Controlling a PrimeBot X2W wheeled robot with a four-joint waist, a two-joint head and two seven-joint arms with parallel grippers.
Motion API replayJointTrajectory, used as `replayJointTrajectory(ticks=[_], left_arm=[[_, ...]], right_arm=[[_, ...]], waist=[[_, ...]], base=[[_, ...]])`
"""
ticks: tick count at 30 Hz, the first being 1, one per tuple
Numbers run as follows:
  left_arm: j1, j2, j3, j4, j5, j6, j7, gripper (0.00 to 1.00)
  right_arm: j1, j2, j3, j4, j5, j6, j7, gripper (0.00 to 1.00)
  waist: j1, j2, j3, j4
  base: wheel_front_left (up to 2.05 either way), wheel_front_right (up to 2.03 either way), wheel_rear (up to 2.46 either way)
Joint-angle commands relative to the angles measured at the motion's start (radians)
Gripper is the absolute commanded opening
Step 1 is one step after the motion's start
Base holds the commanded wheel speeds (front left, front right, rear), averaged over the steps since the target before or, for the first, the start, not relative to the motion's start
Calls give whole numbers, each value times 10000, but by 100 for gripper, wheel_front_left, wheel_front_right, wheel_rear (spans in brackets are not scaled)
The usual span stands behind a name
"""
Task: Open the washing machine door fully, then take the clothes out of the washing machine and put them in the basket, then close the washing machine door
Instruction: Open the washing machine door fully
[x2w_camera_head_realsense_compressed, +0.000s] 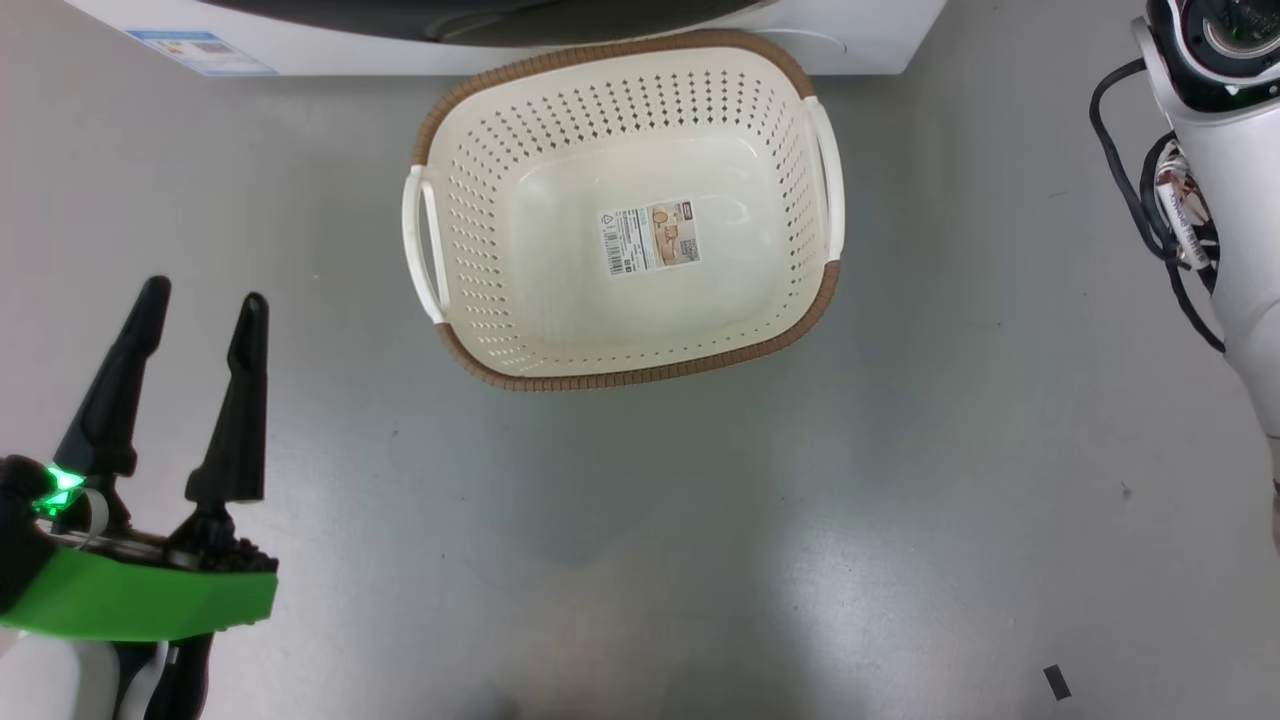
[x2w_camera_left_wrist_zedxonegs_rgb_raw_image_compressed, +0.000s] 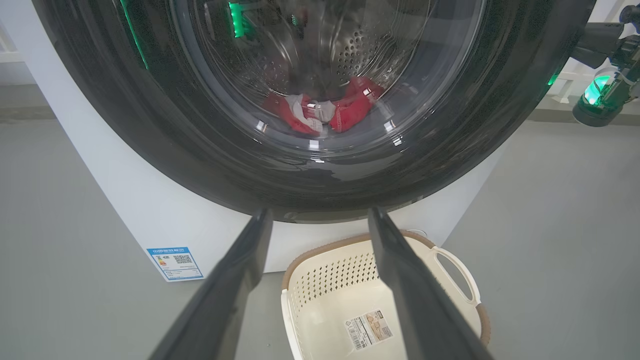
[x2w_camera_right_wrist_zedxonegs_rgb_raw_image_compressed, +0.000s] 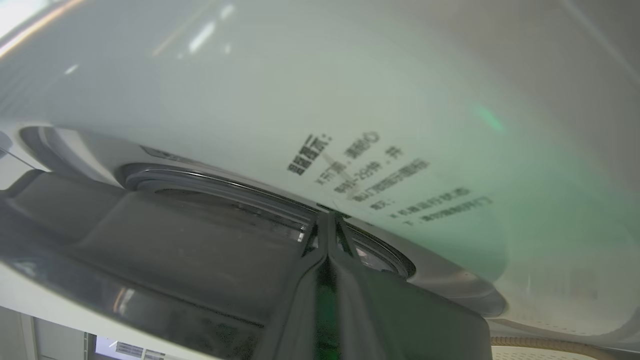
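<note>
Door (x2w_camera_left_wrist_zedxonegs_rgb_raw_image_compressed: 165, 150) is noted ajar; purchase may be lost if the right end effector (x2w_camera_right_wrist_zedxonegs_rgb_raw_image_compressed: 327, 220), pressed together at its rim, is pulled askew; left end effector (x2w_camera_head_realsense_compressed: 205, 293) is held spread.

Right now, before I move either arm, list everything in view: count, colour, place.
washing machine: one, white, on the floor behind the basket.
washing machine door: one, glossy black rim with clear glass, on the machine's front.
clothes: one bundle, red with white trim, in the drum behind the door's glass.
blue label: one, low on the machine's front.
basket: one, cream with a brown rim, on the floor before the machine, nothing in it but its sticker.
dark scrap: one, black, on the floor, near right.
floor: grey.
left gripper: open, lower left, over bare floor.
right gripper: shut, tips at the gap between the door's rim and the white front.
</note>
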Motion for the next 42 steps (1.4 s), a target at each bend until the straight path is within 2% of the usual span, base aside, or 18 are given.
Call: replayJointTrajectory(ticks=[1, 11, 27, 42], left_arm=[[-100, 393, 362, -161, -52, -52, -88, 100], [-139, 378, 303, -43, -38, -52, -88, 100], [88, 310, 238, 74, 96, -52, -88, 100], [194, 172, 78, 195, 170, -52, -88, 100]], right_arm=[[-105, 328, 152, -216, -43, -7, 127, 0], [-11, 426, 559, -609, 26, -7, 1006, 0], [1002, 150, 1177, -1270, 98, -7, 2229, 0], [1959, 68, 1398, -1498, 212, -7, 2662, 0]], waist=[[0, 0, 20, 14], [0, 0, -104, -128], [0, 0, -882, -396], [0, 0, -1449, -444]], base=[[0, 0, 0], [0, 0, 0], [0, 0, 0], [0, 0, 0]])
